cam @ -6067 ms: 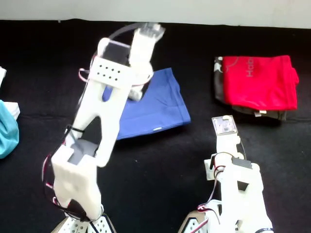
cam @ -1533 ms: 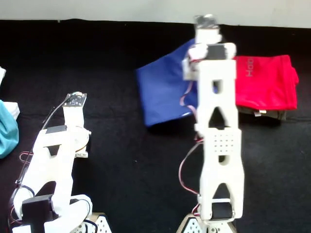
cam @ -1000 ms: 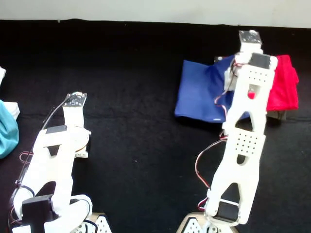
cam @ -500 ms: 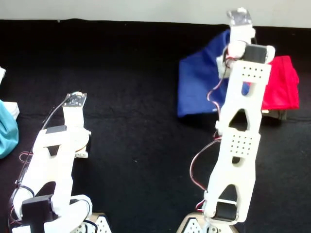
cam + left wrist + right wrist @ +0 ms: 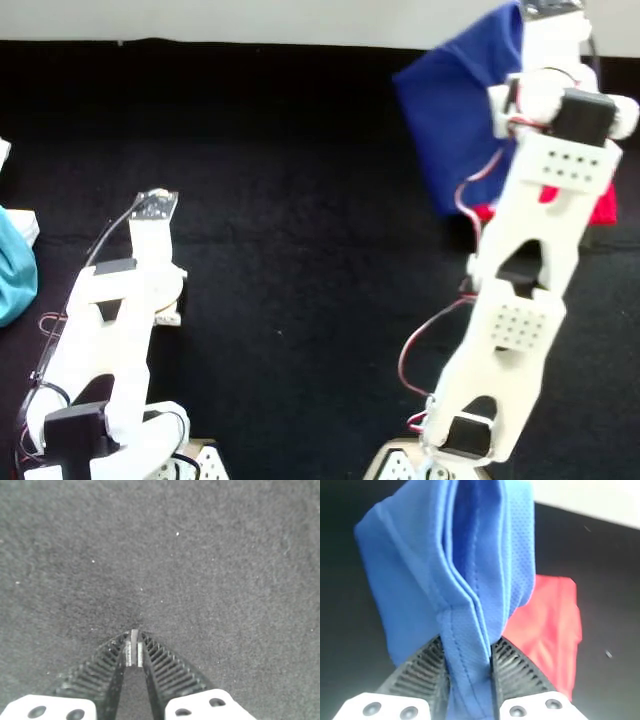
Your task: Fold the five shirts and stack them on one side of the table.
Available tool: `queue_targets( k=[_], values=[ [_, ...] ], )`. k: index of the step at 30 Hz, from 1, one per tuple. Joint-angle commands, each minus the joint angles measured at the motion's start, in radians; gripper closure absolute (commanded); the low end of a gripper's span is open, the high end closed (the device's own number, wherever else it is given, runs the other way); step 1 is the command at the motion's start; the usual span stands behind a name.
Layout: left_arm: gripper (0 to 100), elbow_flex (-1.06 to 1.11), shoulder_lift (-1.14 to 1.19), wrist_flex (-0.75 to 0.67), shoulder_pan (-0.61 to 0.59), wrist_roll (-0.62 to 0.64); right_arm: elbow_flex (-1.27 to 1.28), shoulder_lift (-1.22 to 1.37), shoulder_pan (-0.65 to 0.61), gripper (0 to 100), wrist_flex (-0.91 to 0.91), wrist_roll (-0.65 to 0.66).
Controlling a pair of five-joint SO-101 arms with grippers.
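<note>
The right gripper [image 5: 467,652] has its jaws clamped on the blue shirt [image 5: 455,565], pinching a bunched hem of several layers between the ribbed pads. From the jaws the cloth spreads out in long folds and hangs free, clear of the table [image 5: 300,130]. Seen from above, it drapes from the tip of the outstretched right arm near the table's far edge, mostly on the side toward the other arm.

Past the jaws, beyond the blue cloth and lower down, the red shirt [image 5: 552,625] lies flat on the black surface, and the hanging blue hides part of it. In the high view, red peeks out on either side of the arm. I cannot tell whether the blue touches the red.

The left gripper [image 5: 133,649] has its jaws together, closed on each other with just a thin slit between the tips. Right ahead of the tips is the black table, dotted with a few pale specks [image 5: 177,533]. I cannot tell whether the tips rest on it. From above, that arm sits folded back on its own side, well apart from both shirts. Out past it, at the table's edge, a teal cloth [image 5: 15,270] lies bunched with something white [image 5: 22,228] just beside it.
</note>
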Motion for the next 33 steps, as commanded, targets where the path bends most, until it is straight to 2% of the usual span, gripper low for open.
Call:
queue_targets(
  k=[1,5,8,15,19,33],
  values=[
    [99,-0.002,-0.004,-0.040,-0.019,0.006,0.071,0.021,0.099,99.3,-0.065,0.029],
    [99,-0.002,-0.004,-0.040,-0.019,0.006,0.189,0.128,0.177,99.3,-0.259,0.032],
    [99,-0.002,-0.004,-0.040,-0.019,0.006,0.231,0.203,0.188,99.3,-0.341,0.081],
    [99,-0.002,-0.004,-0.040,-0.019,0.006,0.232,0.166,0.168,99.3,-0.354,0.095],
    [99,-0.002,-0.004,-0.040,-0.019,0.006,0.242,0.136,0.194,99.3,-0.441,0.100],
    [99,-0.002,-0.004,-0.040,-0.019,0.006,0.234,0.277,0.269,98.4,-0.484,0.100]
  ],
)
